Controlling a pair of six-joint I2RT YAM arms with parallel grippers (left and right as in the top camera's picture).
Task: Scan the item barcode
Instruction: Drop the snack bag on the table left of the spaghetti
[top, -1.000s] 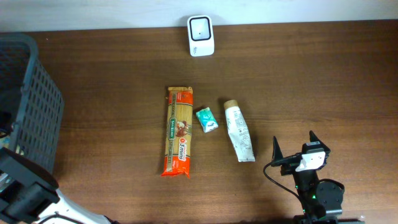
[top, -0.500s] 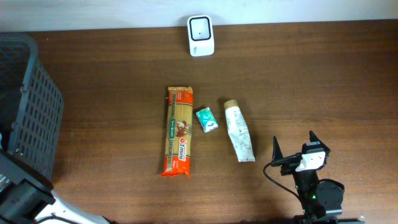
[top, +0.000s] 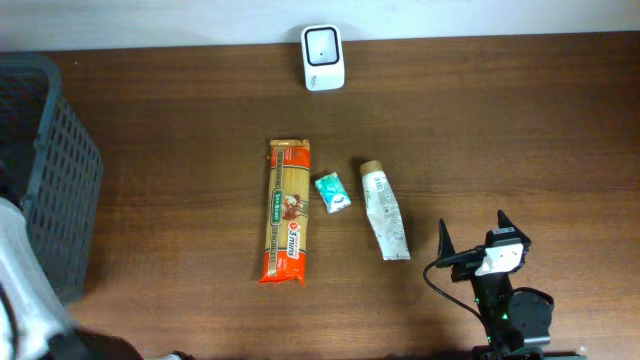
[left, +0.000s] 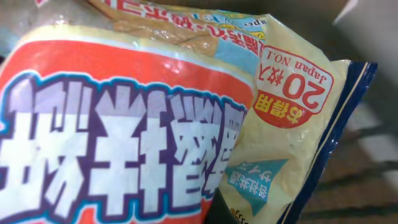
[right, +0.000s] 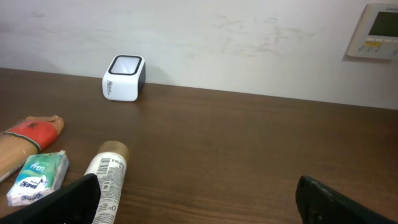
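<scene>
The left wrist view is filled by a pack of cleaning wipes with big white, purple-edged letters on red, and a yellow part with a blue edge. My left gripper is pressed right into the pack and shut on it. Only a dark bit of a finger (left: 219, 211) shows at the bottom. The white barcode scanner (top: 322, 57) stands at the table's far edge, also seen as the scanner (right: 124, 78) in the right wrist view. My right gripper (top: 474, 232) rests open near the front right, nothing between its fingers.
A dark mesh basket (top: 50, 150) stands at the left edge, with my left arm (top: 20, 290) beside it. Mid-table lie an orange pasta pack (top: 286, 212), a small green tissue pack (top: 332, 192) and a white tube (top: 384, 212).
My left gripper has closed from wide open. The left arm has shifted at the basket's near corner, a white link now showing there. The right arm has not moved.
</scene>
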